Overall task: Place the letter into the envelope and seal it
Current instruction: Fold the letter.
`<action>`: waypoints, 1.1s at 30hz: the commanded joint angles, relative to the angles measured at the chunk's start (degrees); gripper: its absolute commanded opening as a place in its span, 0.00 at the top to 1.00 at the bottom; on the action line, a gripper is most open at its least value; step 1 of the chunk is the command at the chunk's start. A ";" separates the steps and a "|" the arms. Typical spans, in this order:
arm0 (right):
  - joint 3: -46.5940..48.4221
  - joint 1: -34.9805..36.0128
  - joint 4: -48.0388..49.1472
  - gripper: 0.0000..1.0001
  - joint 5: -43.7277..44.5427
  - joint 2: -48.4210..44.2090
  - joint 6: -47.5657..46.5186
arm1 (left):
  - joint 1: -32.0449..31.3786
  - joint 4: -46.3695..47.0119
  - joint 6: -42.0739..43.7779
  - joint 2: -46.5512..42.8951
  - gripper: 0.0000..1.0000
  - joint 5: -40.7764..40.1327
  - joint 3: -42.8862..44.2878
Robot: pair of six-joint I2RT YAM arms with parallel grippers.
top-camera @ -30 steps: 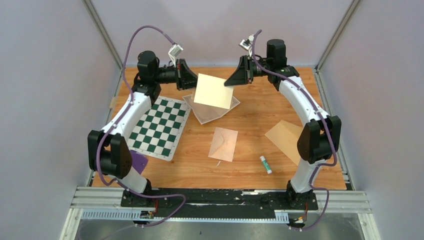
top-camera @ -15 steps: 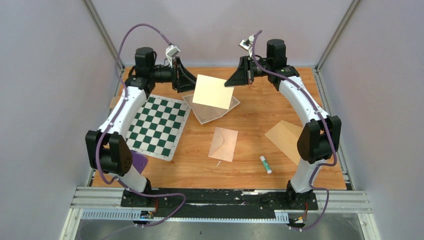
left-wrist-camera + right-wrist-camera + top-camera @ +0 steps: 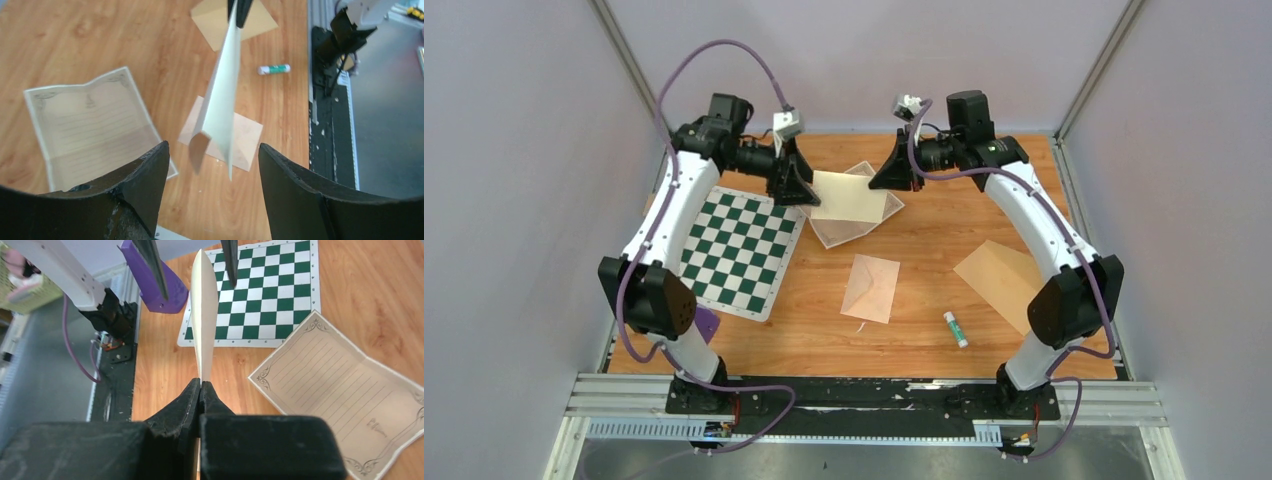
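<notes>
A plain cream envelope (image 3: 849, 197) hangs edge-on in the air over the back of the table, with my right gripper (image 3: 876, 183) shut on its right edge. In the right wrist view the fingertips (image 3: 201, 382) pinch the envelope (image 3: 205, 315). My left gripper (image 3: 799, 190) stands open at the envelope's left edge; the envelope (image 3: 222, 100) hangs between its spread jaws (image 3: 212, 145) without touching them. The letter (image 3: 849, 232), cream with an ornate dark border, lies open but creased on the table under the envelope. It shows in both wrist views (image 3: 90, 125) (image 3: 345, 390).
A green-and-white chessboard mat (image 3: 739, 250) lies at the left. A smaller tan envelope (image 3: 871, 288) sits mid-table, a tan rectangle (image 3: 999, 280) at the right, and a glue stick (image 3: 955, 328) near the front. A purple block (image 3: 704, 325) stands by the left arm's base.
My left gripper has opened and let go of the envelope, while the right gripper has shut on its other edge. Both arms have come lower, bringing the envelope nearer the letter.
</notes>
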 commanded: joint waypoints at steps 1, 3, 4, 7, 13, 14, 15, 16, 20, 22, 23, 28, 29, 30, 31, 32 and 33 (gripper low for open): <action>-0.16 2.73 -4.62 1.00 4.62 -3.84 -14.01 | -5.17 22.71 -17.01 -9.65 0.25 -3.08 -12.37; -0.52 3.49 -5.61 1.00 5.34 -4.62 -15.56 | -6.22 33.03 -22.96 -12.37 0.24 -4.17 -17.14; -0.91 3.84 -5.72 1.00 5.60 -5.15 -16.19 | -6.44 35.19 -24.02 -12.51 0.25 -4.04 -17.67; -1.81 4.53 -5.73 1.00 6.61 -6.09 -17.56 | -6.83 30.74 -25.20 -10.46 0.27 -2.69 -14.95; -1.77 5.01 -5.73 1.00 7.53 -6.35 -19.42 | -6.88 24.47 -22.43 -8.12 0.44 0.29 -11.41; -1.68 5.10 -5.73 1.00 7.63 -6.25 -19.60 | -6.87 24.39 -22.47 -8.00 0.47 0.46 -11.39; -1.58 5.19 -5.73 1.00 7.61 -6.29 -19.71 | -6.85 24.05 -22.53 -7.75 0.52 0.58 -11.22; -1.45 5.25 -5.78 1.00 7.55 -6.25 -19.73 | -6.88 23.65 -22.35 -7.53 0.54 0.56 -11.08; -1.65 5.49 -5.78 1.00 7.52 -6.60 -19.75 | -7.21 18.51 -18.25 -5.55 0.72 -0.31 -8.75; -2.13 5.47 -5.73 1.00 7.46 -6.86 -19.64 | -7.34 16.22 -16.73 -4.65 0.76 -1.20 -7.71; -2.31 5.52 -5.73 1.00 7.58 -6.98 -19.69 | -7.35 15.57 -16.46 -4.40 0.77 -1.63 -7.42; -2.84 5.48 -5.73 1.00 8.01 -7.31 -19.64 | -7.36 15.14 -15.01 -4.62 0.86 -2.68 -7.49; -2.90 5.47 -5.73 1.00 8.07 -7.28 -19.64 | -7.36 15.16 -14.81 -4.79 0.87 -2.82 -7.50; -2.94 5.47 -5.73 0.97 8.10 -7.33 -19.44 | -7.36 15.12 -14.55 -4.90 0.90 -2.81 -7.57; -2.96 5.47 -5.75 0.95 8.13 -7.28 -19.23 | -7.36 15.19 -14.32 -4.96 0.91 -2.80 -7.58; -2.86 5.47 -5.69 0.90 8.14 -7.09 -18.72 | -7.36 15.20 -14.14 -5.01 0.95 -2.74 -7.59; -2.67 5.47 -5.65 0.81 8.07 -6.83 -17.97 | -7.38 15.23 -13.92 -5.06 0.98 -2.72 -7.63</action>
